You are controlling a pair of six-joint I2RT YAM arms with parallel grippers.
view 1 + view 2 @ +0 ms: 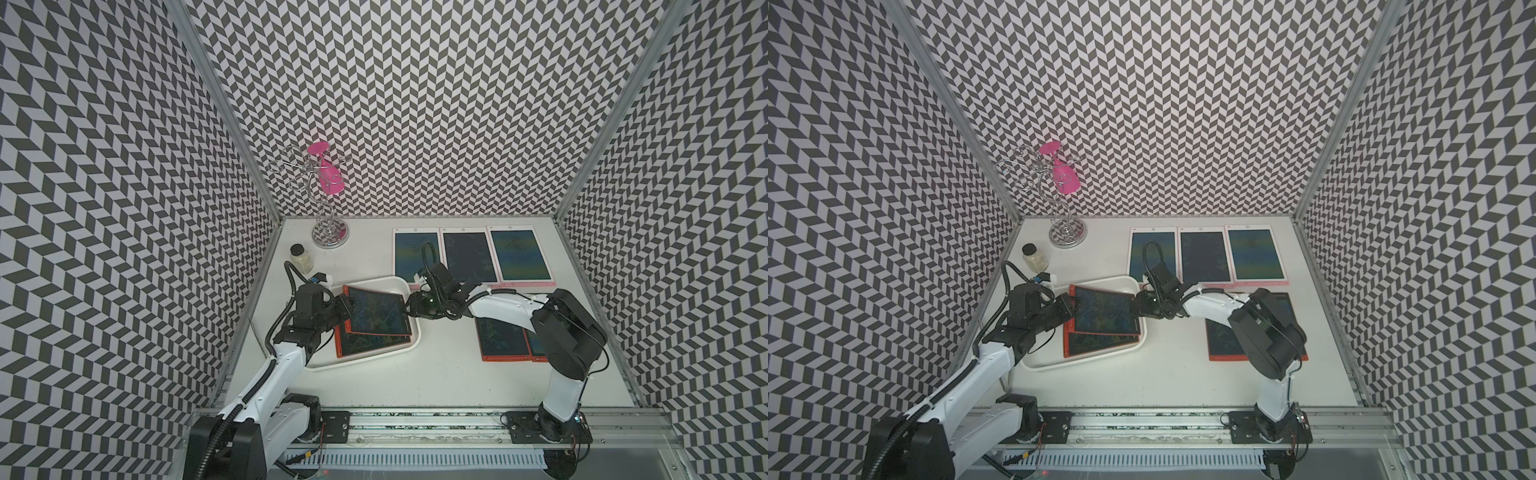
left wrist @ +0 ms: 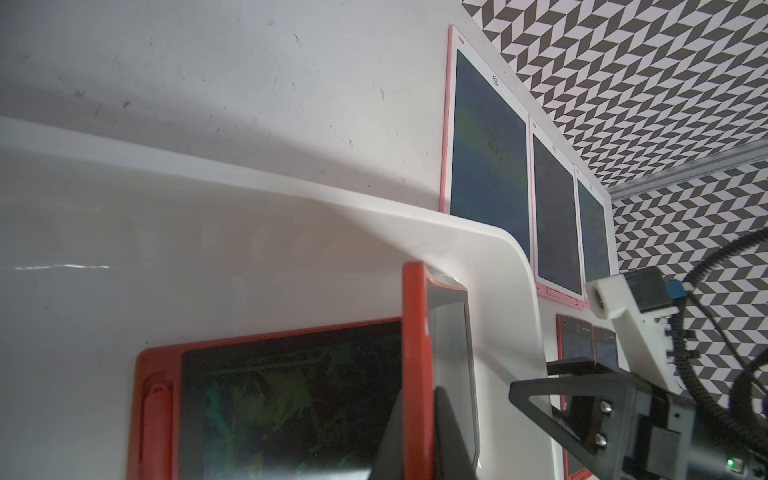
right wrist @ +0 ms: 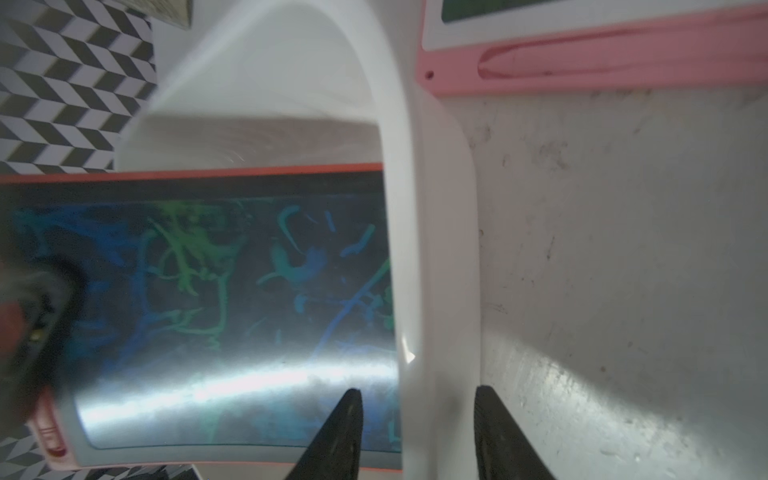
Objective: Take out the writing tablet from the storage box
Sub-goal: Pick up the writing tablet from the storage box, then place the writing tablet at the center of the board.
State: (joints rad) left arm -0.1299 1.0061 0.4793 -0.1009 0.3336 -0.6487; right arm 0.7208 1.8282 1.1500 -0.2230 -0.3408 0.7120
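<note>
Red writing tablet [image 1: 376,309] edge clamped by left gripper [image 1: 347,309], tilted over storage box [image 1: 374,282].

Table [image 1: 415,382] lies open before the storage box [image 1: 374,284]; pink tablets [image 1: 469,257] crowd beyond.

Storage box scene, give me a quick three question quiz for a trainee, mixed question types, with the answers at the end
1. True or false: the left tool is shut on the top red tablet.
2. How many pink tablets lie side by side? A two, B three, C five.
3. Fill in: the right tool has its jaws apart, one on either side of the box ____.

Key: 1 true; 2 B; 3 rim.
</note>
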